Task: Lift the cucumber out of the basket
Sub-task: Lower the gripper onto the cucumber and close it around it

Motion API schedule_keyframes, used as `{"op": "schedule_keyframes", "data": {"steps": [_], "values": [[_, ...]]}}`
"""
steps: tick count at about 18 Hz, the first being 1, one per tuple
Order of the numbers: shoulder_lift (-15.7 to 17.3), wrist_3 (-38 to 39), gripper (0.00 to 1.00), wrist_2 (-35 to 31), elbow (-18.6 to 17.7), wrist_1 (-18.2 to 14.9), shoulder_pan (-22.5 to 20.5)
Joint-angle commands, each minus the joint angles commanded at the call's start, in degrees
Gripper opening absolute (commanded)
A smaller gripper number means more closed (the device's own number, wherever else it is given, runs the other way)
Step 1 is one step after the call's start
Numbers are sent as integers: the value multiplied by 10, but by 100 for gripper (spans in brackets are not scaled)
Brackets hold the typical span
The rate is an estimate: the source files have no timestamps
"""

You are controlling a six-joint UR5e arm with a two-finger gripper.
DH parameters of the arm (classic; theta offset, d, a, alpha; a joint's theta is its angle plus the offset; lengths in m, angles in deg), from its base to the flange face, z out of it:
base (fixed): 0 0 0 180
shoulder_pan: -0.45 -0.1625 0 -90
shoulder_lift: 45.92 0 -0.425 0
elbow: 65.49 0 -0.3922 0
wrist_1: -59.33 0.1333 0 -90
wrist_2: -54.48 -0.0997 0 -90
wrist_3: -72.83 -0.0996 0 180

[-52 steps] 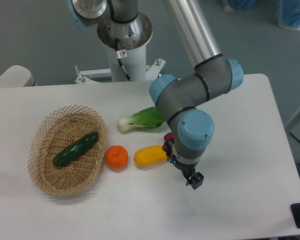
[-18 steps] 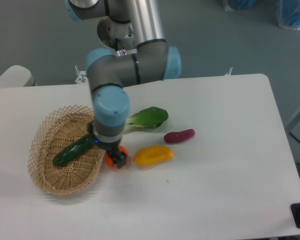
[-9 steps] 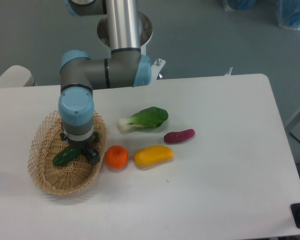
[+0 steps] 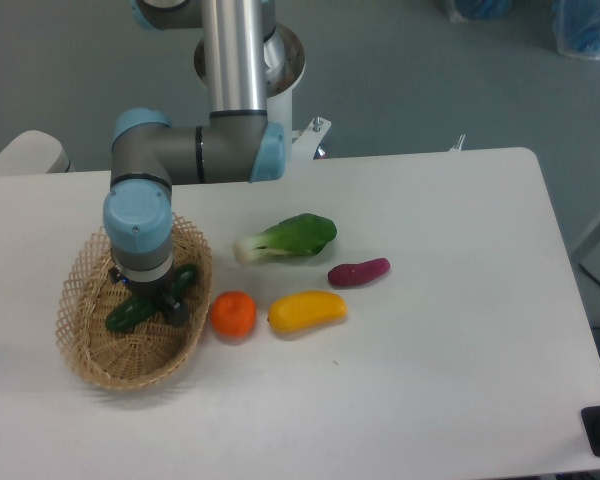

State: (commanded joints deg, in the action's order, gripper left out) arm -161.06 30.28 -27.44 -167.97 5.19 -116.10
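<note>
Cucumber [image 4: 128,313] in basket [image 4: 80,350], glossy, stiff, likely slippery: grip mid-length; gripper [image 4: 168,306] over its middle, fingers' state unclear.

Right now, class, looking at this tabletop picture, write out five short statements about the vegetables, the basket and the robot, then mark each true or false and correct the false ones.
1. The cucumber lies inside the basket. True.
2. The gripper hovers over the yellow fruit. False: it is down in the basket at the cucumber.
3. The orange fruit sits on the table between the basket and the yellow fruit. True.
4. The bok choy is in the basket. False: it lies on the table, outside it.
5. The purple vegetable is stacked on the bok choy. False: it lies apart on the table.
</note>
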Motion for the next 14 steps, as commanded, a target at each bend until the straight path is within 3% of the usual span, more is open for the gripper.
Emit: {"op": "schedule_keyframes", "data": {"steps": [2, 5, 6, 8, 14], "values": [[-4, 4, 79, 0, 0, 5, 1], [-4, 39, 34, -6, 0, 7, 2], [-4, 45, 28, -17, 0, 9, 2], [-4, 47, 20, -32, 2, 5, 5], [10, 47, 18, -27, 25, -2, 3]]}}
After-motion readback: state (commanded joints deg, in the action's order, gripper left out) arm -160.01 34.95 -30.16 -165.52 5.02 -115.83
